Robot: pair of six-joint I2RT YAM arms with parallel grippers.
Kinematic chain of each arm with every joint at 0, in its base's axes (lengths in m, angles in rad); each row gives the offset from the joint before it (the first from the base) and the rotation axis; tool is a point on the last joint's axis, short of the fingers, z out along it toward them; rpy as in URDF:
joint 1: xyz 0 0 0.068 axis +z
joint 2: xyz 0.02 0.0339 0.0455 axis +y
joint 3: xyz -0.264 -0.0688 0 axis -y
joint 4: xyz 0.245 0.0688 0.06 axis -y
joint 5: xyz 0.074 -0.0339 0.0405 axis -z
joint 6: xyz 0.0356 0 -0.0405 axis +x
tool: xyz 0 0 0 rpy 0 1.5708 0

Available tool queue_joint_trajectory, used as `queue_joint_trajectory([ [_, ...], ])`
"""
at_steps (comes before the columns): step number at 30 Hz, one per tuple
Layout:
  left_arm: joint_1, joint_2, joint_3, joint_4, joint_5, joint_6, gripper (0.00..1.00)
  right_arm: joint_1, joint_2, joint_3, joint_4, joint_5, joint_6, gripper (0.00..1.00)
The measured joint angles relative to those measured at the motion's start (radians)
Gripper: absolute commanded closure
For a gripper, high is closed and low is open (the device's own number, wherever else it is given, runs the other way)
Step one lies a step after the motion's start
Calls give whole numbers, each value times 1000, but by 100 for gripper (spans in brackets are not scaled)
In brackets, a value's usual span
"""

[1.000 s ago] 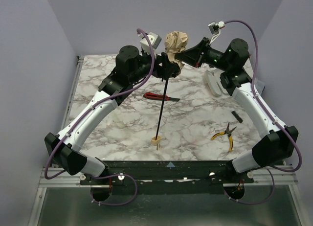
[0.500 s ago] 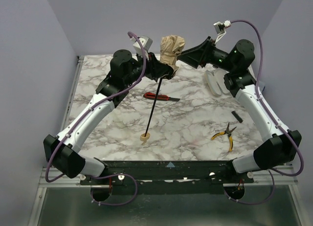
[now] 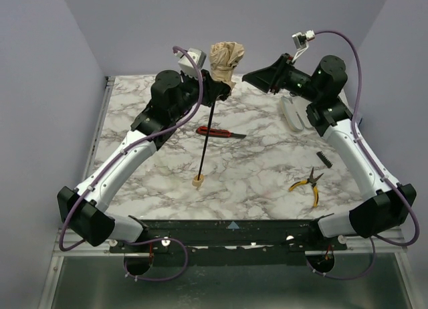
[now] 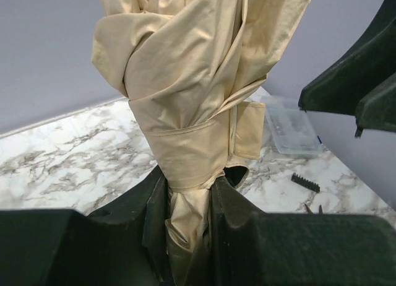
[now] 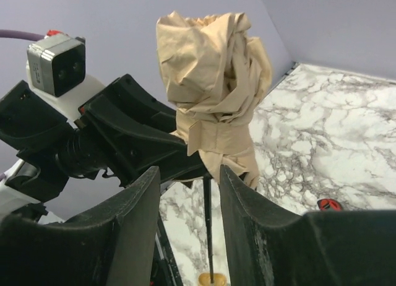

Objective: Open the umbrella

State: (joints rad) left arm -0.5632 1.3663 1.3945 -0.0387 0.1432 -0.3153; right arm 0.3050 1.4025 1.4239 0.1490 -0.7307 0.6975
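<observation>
The umbrella (image 3: 226, 58) is folded, its tan fabric bunched at the top. It hangs in the air over the far part of the table. Its thin black shaft (image 3: 206, 138) slants down to the small beige handle (image 3: 198, 182) just above the marble. My left gripper (image 3: 217, 88) is shut on the bottom of the fabric bundle (image 4: 185, 100), which is pinched between its jaws (image 4: 189, 218). My right gripper (image 3: 249, 78) stands open a little to the right of the umbrella (image 5: 213, 88) and does not touch it. The shaft (image 5: 207, 230) shows through its gap (image 5: 189, 174).
A red-handled cutter (image 3: 217, 132) lies on the marble table (image 3: 267, 162) behind the shaft. Yellow-handled pliers (image 3: 306, 184) lie front right, with a small black toothed strip (image 3: 324, 158) beyond them. A clear plastic case (image 3: 293, 114) sits at the far right.
My right gripper has let go of the fabric. My left gripper has shut on the umbrella and carried it left, so the handle swung left.
</observation>
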Motion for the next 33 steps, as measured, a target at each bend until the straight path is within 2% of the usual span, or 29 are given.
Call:
queue_joint_trajectory([
  [6, -37, 0, -3, 8, -58, 72, 100, 84, 0, 0, -40, 103, -19, 54],
  [10, -58, 0, -12, 22, -70, 105, 100, 115, 1, 0, -60, 177, -26, 59],
  [23, -105, 0, -29, 39, -131, 206, 100, 130, 30, 8, -90, 264, -42, 100],
  [26, -115, 0, -29, 39, -153, 235, 100, 135, 31, 8, -87, 264, -44, 99],
  [29, -123, 0, -29, 39, -177, 253, 100, 143, 31, 8, -84, 263, -54, 88],
  [33, -130, 0, -29, 37, -200, 272, 100, 154, 31, 8, -83, 263, -61, 80],
])
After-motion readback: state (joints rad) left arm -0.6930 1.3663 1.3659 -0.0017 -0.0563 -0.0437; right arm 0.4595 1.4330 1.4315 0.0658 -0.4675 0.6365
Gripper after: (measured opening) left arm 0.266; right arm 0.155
